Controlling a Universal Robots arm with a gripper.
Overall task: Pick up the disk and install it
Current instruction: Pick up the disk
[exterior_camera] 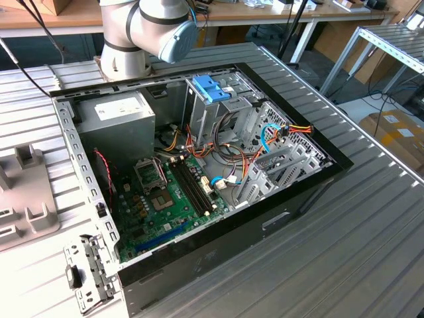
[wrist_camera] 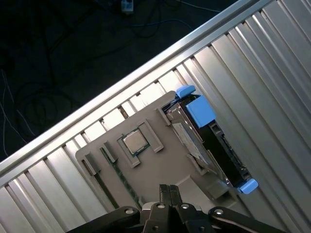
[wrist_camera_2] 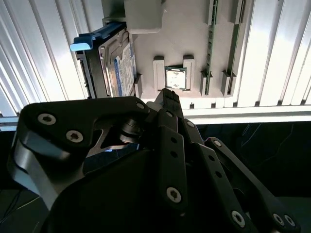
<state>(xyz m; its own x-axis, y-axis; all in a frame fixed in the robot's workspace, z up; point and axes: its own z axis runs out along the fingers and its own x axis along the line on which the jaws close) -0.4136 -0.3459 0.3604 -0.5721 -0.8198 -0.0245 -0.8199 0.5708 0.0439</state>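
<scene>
Second wrist view has the end effector (wrist_camera_2: 167,94) pressed together and empty, pointed at a grey holder (wrist_camera_2: 184,34) on the ribbed table (wrist_camera_2: 43,48). The disk (wrist_camera_2: 116,63) stands on edge in the holder's end slot, apart from it. I'd judge the disk stiff, weighty and shock-sensitive, best pinched across its flat faces, mid-length.

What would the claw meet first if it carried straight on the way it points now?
Probably the grey holder plate, close to the square chip seated in it, though depth is hard to judge. The disk stands on edge to one side of the claw, off that line.
</scene>
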